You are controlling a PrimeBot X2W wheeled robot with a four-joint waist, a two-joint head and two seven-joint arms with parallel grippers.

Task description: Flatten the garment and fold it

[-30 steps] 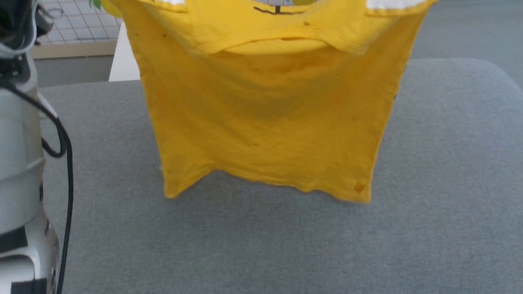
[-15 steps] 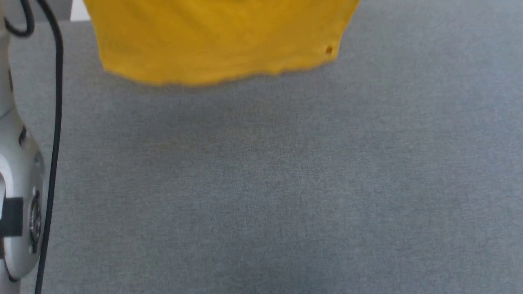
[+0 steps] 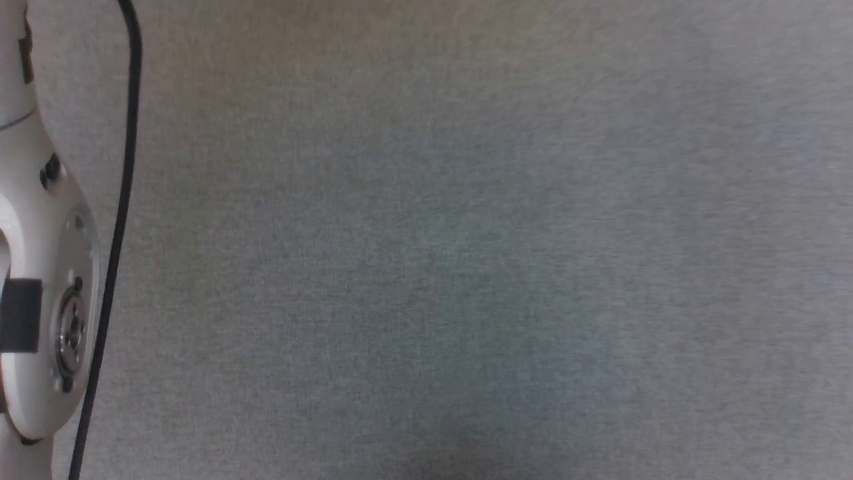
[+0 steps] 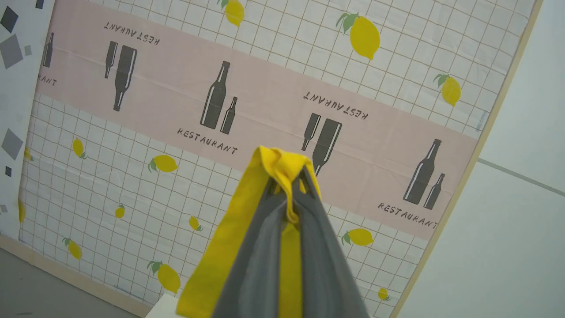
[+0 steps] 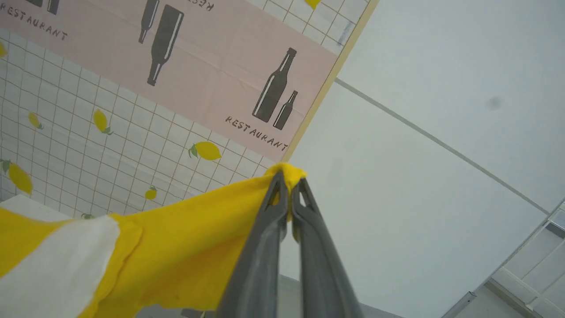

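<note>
The garment is a bright yellow T-shirt held up in the air by both grippers. In the left wrist view my left gripper (image 4: 289, 176) is shut on a bunched yellow fold of the garment (image 4: 216, 260), which hangs down to the lower left. In the right wrist view my right gripper (image 5: 288, 179) is shut on another yellow edge of the garment (image 5: 185, 251), which stretches away to the left with a white patch (image 5: 57, 260) on it. Both sets of fingers point up toward the wall.
The head view looks straight down on the grey fabric surface (image 3: 466, 253). My pale left arm (image 3: 40, 300) with its black cable (image 3: 113, 233) runs along that view's left edge. A lemon-and-bottle patterned wall cloth (image 4: 265, 101) hangs behind, beside a plain white wall (image 5: 419, 176).
The head camera has tilted down, so the hanging yellow shirt slid up and out of the head view, leaving grey surface and my left arm.
</note>
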